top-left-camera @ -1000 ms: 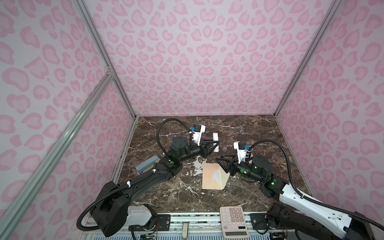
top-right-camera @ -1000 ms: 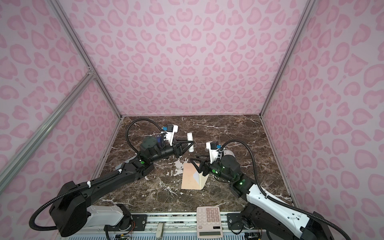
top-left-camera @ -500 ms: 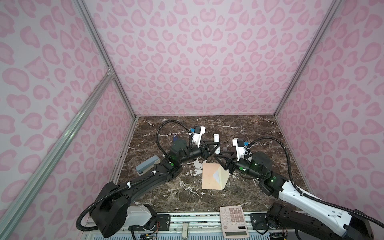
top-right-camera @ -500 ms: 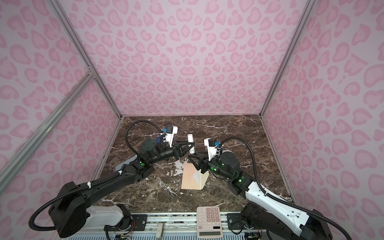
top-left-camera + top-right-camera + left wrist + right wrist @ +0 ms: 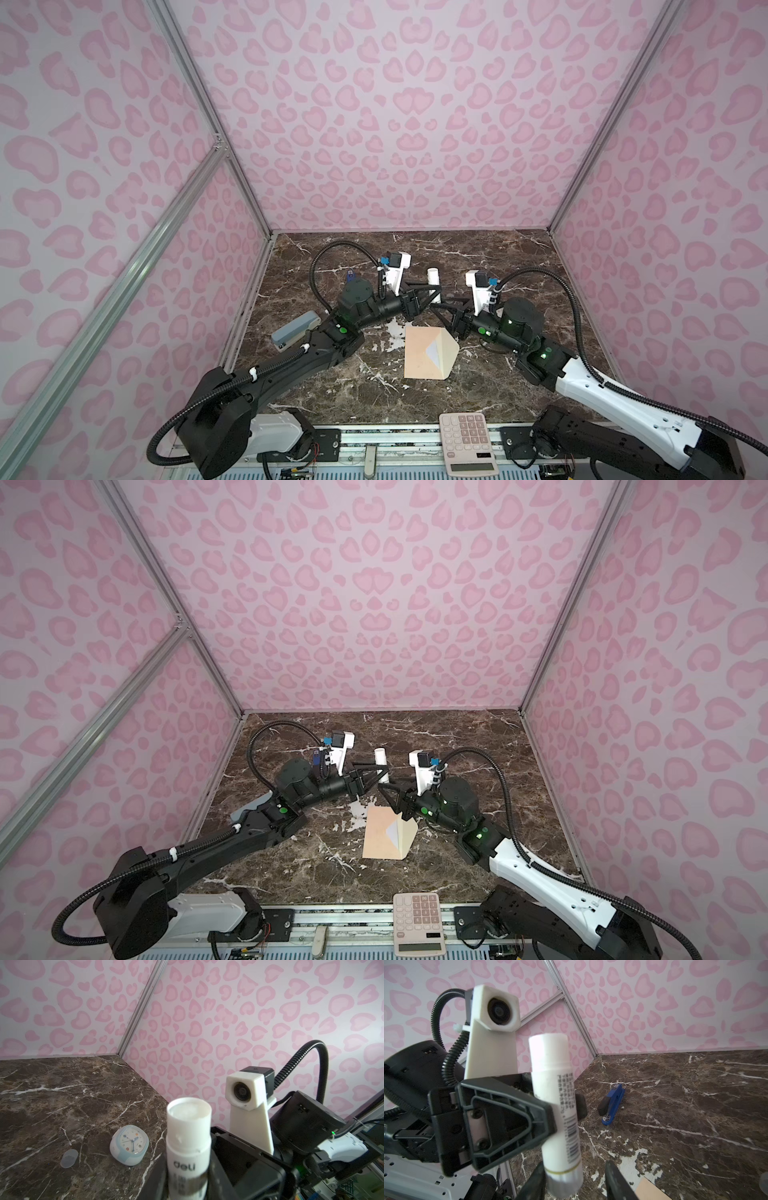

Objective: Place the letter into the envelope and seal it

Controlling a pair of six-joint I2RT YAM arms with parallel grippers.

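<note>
one glue stick [image 5: 433, 275] clamped roughly upright in left gripper [image 5: 432, 293]; right gripper [image 5: 574, 1168] jaws apart astride stick's lower end; envelope [image 5: 417, 353] lying on table [image 5: 478, 257] well below both, flap open

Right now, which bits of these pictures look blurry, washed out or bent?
Left wrist view: the glue stick blurs near the lens, the alarm clock is sharp. Right wrist view: the glue stick's top is washed out white, the blue stapler crisp. Both top views: wide lens, pink walls splay outward.
</note>
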